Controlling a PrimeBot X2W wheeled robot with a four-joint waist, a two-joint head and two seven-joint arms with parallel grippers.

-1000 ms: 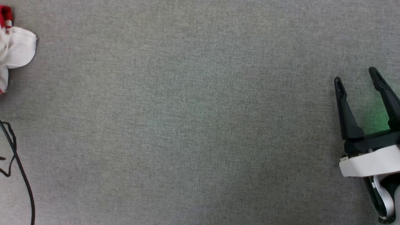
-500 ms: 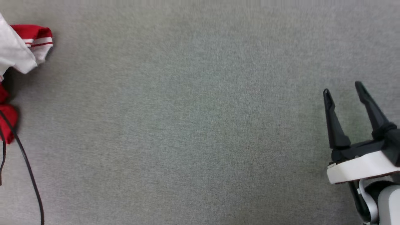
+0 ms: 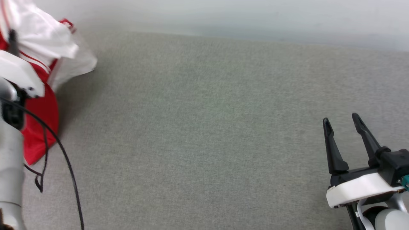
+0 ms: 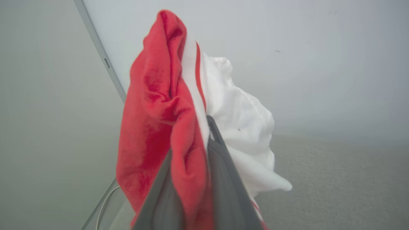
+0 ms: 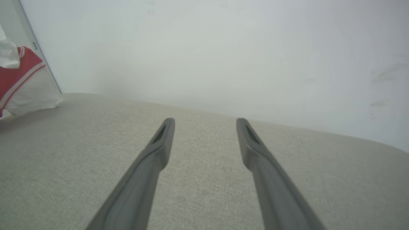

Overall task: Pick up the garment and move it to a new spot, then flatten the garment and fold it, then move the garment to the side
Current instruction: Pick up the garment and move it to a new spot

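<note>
Only the pick-up looks done: the left gripper (image 4: pixel 194 140) is clamped on a bunched fold of the garment (image 4: pixel 153 121), which hangs crumpled around its jaws. Placing, flattening, folding and setting aside remain. The right gripper (image 3: pixel 340 118) has its jaws apart and empty, the garment well off to their left

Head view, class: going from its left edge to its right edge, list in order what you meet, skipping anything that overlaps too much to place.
garment → bare grey cloth surface → right pincer
</note>
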